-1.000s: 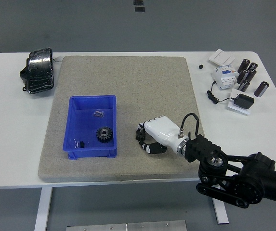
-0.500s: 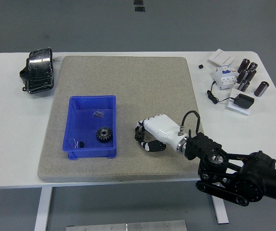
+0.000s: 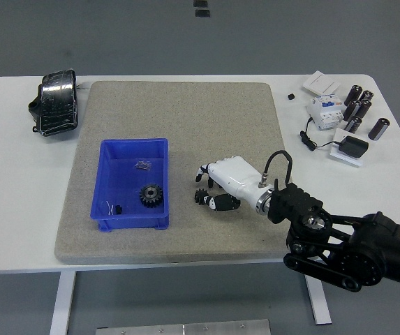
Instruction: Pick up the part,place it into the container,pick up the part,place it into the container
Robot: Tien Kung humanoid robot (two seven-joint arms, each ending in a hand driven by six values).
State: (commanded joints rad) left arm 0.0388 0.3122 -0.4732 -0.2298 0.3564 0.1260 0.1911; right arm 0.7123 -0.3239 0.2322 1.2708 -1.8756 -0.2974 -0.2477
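Observation:
My right hand, white with dark fingertips, reaches in from the lower right over the grey mat. Its thumb tip is at a small black gear, which peeks out at the hand's left side just above the mat. Left of it stands the blue container. Inside lie a larger black gear, a tiny black piece and a small metal bit. My left arm is out of sight.
A black wrapped bundle lies at the table's back left. At the back right sit dark cylinders, a white breaker, white switch plates and a black adapter with its cable.
My right hand has shifted a little up and away from the near edge, and the small gear now shows at its thumb tip. The container's contents have stayed put.

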